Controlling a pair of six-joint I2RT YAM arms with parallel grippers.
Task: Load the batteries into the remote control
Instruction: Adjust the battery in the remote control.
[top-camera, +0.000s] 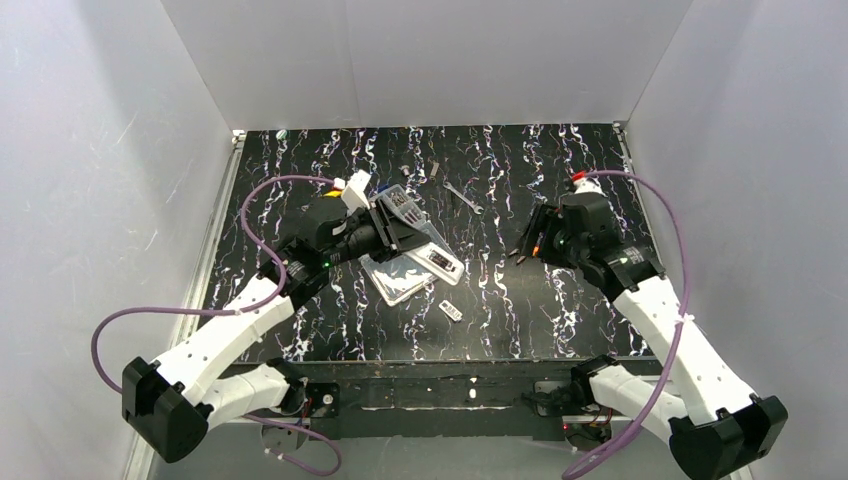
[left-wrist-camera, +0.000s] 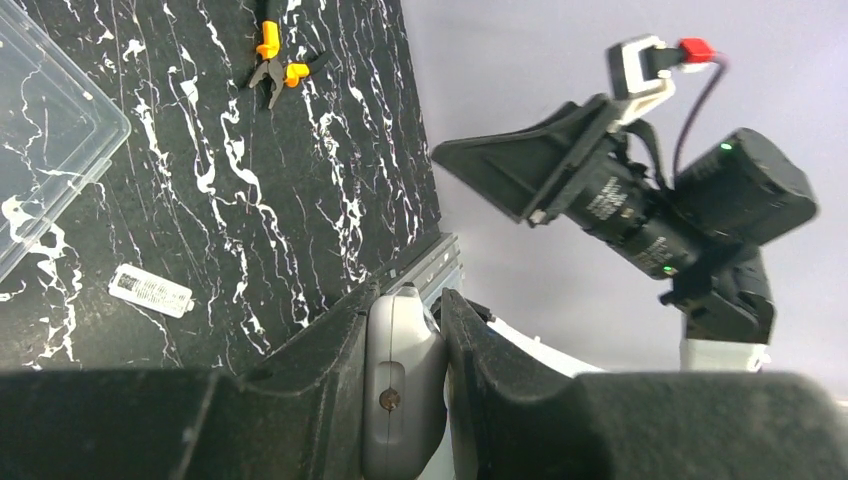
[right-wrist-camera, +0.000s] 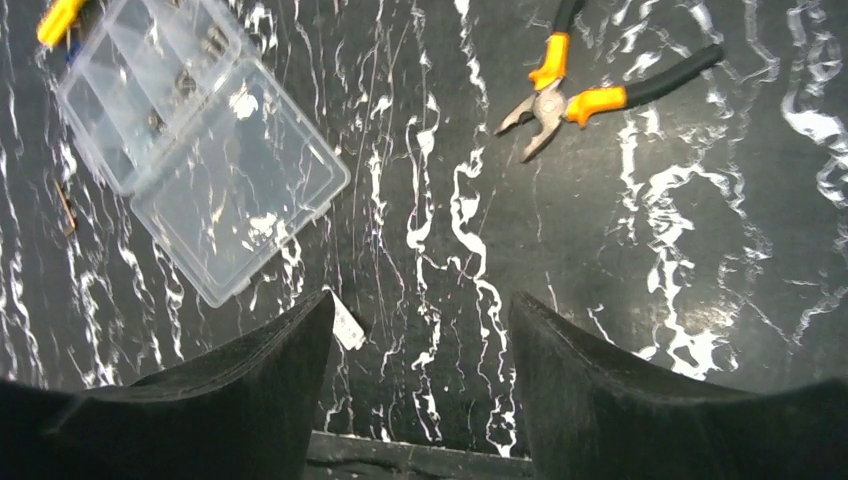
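The black marbled table (top-camera: 560, 330) had open room between the arms. The left gripper (left-wrist-camera: 410, 310) was clenched on the remote control (left-wrist-camera: 400, 400), seen edge-on, its long axis seemingly along the fingers, toward four o'clock in the top view. The right gripper (right-wrist-camera: 422, 305), at three o'clock from it and well apart, stood released and empty. From the right wrist, the clear box (right-wrist-camera: 270, 170) lay at ten o'clock, the pliers (right-wrist-camera: 560, 95) at one, a small white tag (left-wrist-camera: 150, 290) near one finger, and the table's edge at six.
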